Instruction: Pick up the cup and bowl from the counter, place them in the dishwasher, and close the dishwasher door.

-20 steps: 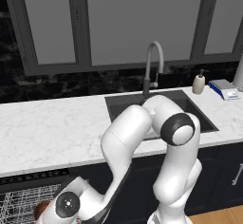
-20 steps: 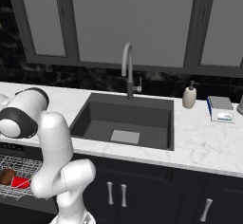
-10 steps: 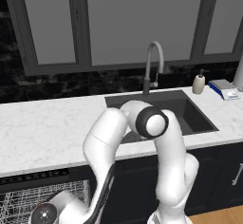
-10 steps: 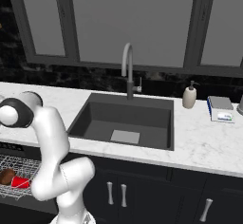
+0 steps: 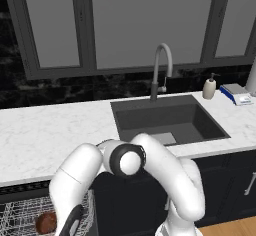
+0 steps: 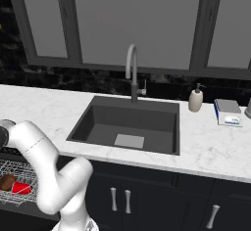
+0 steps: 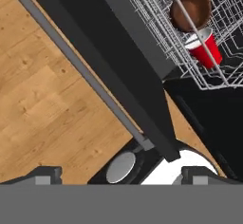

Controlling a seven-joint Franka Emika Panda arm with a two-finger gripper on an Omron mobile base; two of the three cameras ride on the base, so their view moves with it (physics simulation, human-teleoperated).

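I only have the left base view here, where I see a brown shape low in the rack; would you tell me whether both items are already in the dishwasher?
Observer: Yes. In the hand view the bowl and the cup both lie in the white wire rack, side by side.
Operator: Thanks. Is the cup upright?
Observer: No, it lies on its side, with its white rim toward the bowl.
Operator: And is the door closed?
Observer: Not yet. The dishwasher door hangs open, its pale bar handle over the wood floor.
Operator: Is the gripper holding anything?
Observer: No. The gripper is open and empty, looking down at the door's edge.
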